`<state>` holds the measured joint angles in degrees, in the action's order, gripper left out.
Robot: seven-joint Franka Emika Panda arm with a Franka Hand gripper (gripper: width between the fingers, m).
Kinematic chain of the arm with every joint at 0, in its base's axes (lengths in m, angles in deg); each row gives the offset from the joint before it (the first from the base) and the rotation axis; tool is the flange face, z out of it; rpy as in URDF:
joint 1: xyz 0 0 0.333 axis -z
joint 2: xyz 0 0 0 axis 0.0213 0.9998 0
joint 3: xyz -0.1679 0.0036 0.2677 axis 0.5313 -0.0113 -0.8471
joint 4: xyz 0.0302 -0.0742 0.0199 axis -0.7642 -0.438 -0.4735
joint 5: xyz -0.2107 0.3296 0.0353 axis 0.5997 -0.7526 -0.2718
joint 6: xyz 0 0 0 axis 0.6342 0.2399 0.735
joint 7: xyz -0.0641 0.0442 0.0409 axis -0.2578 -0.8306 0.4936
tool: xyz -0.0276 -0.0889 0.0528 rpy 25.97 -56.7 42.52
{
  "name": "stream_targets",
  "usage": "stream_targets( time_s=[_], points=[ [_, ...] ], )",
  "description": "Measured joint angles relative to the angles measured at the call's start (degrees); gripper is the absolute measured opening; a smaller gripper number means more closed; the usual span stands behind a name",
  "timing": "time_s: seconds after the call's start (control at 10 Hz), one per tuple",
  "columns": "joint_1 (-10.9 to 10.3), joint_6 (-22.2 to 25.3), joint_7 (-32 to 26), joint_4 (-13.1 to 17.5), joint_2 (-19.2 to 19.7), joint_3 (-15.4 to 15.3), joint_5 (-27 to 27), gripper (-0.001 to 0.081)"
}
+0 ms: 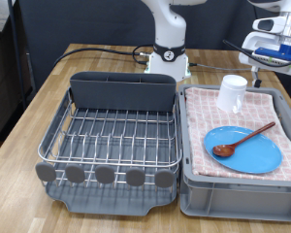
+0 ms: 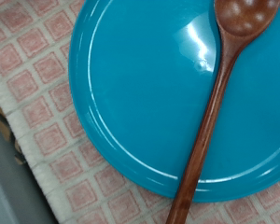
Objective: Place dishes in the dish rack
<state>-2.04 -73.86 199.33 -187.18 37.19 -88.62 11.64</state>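
One plate, one spoon, one cup, all in the cloth-lined bin; the rack holds no dishes.

The blue plate (image 1: 243,149) lies flat on the pink checked cloth (image 1: 208,130) inside the grey bin (image 1: 244,191), with the wooden spoon (image 1: 243,140) resting across it, bowl on the plate and handle running out over the rim. The white cup (image 1: 233,93) stands on the cloth beyond the plate, apart from it. The wire dish rack (image 1: 113,136) sits just beside the bin on the wooden bench (image 1: 29,118), at the exterior view's left. The wrist view shows only plate (image 2: 149,93), spoon (image 2: 219,93) and cloth (image 2: 37,103) close up; the jaws appear at the exterior view's right, raised above the plate and spoon, but I cannot tell whether they are apart or together.
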Motion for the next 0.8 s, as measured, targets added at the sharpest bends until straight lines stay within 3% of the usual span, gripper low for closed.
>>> stream_targets(
  time_s=[0.6,0.8],
  points=[
    [-0.05,-5.47,3.38,-1.18,3.9,2.6,5.51,0.0802],
    [-0.48,-5.58,8.36,-1.17,4.2,3.07,8.51,0.0802]
  ],
)
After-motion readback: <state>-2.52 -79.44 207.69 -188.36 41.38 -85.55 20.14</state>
